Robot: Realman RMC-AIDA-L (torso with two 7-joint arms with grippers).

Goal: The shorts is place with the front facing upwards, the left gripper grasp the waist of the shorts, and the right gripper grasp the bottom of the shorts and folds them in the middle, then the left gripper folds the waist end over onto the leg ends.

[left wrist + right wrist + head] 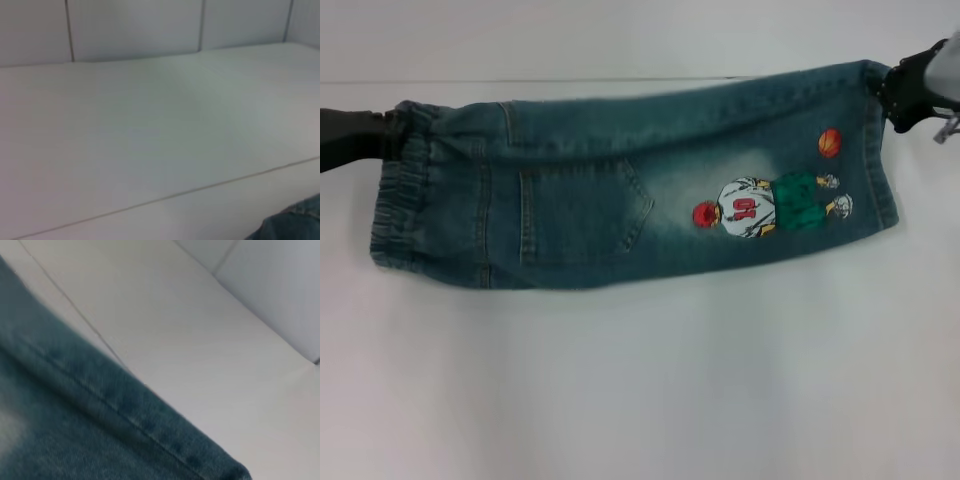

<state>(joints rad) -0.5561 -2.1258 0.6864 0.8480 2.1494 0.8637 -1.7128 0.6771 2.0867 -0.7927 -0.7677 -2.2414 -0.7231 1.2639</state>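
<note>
Shorts [620,190] stretch left-right over bench [640,390], waist left in clenched left tool [388,135], leg hem right in clenched right tool [892,92].

You have a plain white desk [640,380] filling the head view from 3 o'clock round to 9 o'clock. At 12 o'clock a thin dark seam [520,80] crosses it, and beyond that you see a pale panelled wall [135,27] with vertical joints.
</note>
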